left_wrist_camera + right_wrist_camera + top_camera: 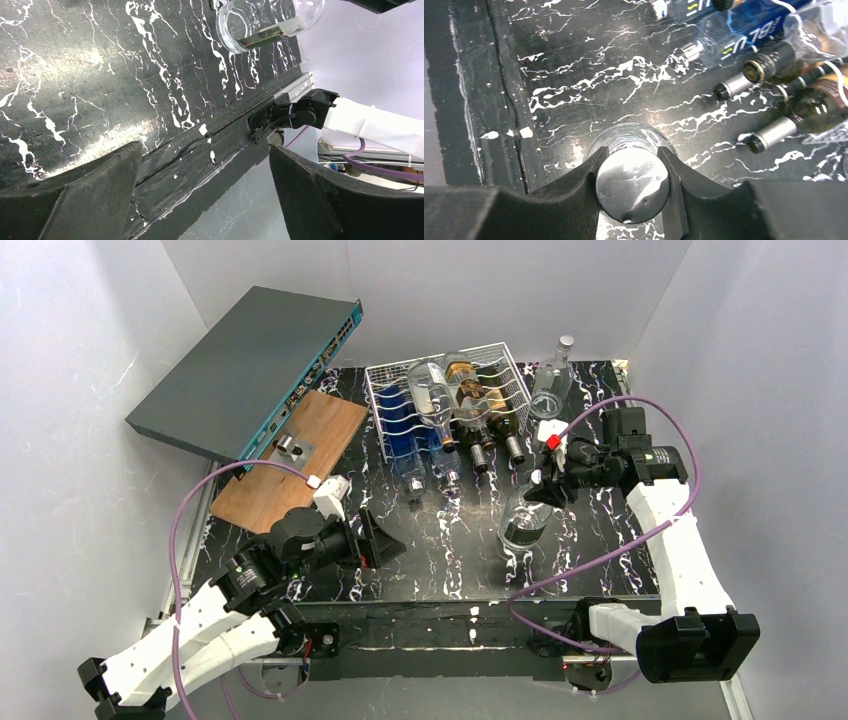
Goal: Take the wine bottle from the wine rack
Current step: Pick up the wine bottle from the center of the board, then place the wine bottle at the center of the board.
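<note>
two robot arms at one black marbled bench [440, 552]. right gripper [631, 160] is closed around the cap of one clear wine bottle [524, 523], neck up, out of the one white wire rack [377, 400] and in front of it. left gripper [204, 150] gapes wide, holding nothing. several bottles [440, 405] lie in the rack, overlapping too much to count; one more upright bottle [553, 380] stands beside it.

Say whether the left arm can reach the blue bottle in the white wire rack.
Probably yes: the left gripper is open and empty, and only bare black marbled tabletop lies between it and the blue glass bottle at the white wire rack's left.
</note>
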`<state>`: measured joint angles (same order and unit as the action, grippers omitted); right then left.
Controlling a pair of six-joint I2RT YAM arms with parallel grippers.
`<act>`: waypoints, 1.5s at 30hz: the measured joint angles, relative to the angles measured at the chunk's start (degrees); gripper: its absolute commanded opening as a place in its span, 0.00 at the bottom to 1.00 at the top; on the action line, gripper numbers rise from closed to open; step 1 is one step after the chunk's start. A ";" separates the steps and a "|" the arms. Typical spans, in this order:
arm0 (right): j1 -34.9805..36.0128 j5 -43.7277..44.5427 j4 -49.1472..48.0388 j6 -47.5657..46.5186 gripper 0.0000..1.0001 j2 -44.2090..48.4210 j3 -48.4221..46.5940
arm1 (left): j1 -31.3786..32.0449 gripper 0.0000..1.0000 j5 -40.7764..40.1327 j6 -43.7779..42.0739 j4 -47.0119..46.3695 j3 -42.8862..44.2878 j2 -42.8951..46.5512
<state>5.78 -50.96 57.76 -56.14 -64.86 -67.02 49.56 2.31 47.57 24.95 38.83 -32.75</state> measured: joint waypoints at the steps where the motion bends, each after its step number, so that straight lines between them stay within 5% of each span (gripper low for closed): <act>1: -0.59 0.35 0.13 0.07 0.01 -0.02 -0.52 | 0.00 0.98 0.00 0.00 0.02 0.00 0.11; 20: -9.05 8.11 -1.95 5.49 0.01 -3.19 -4.96 | 0.00 0.98 0.00 -0.50 1.27 0.00 0.98; 45: -18.43 19.19 -33.24 29.42 0.01 -16.85 -9.92 | 0.00 0.98 -0.02 -1.09 1.25 -0.57 0.57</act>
<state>-12.64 -31.77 24.51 -26.72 -81.71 -76.95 49.56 2.28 46.48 26.20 38.26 -32.18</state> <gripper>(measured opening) 0.465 0.983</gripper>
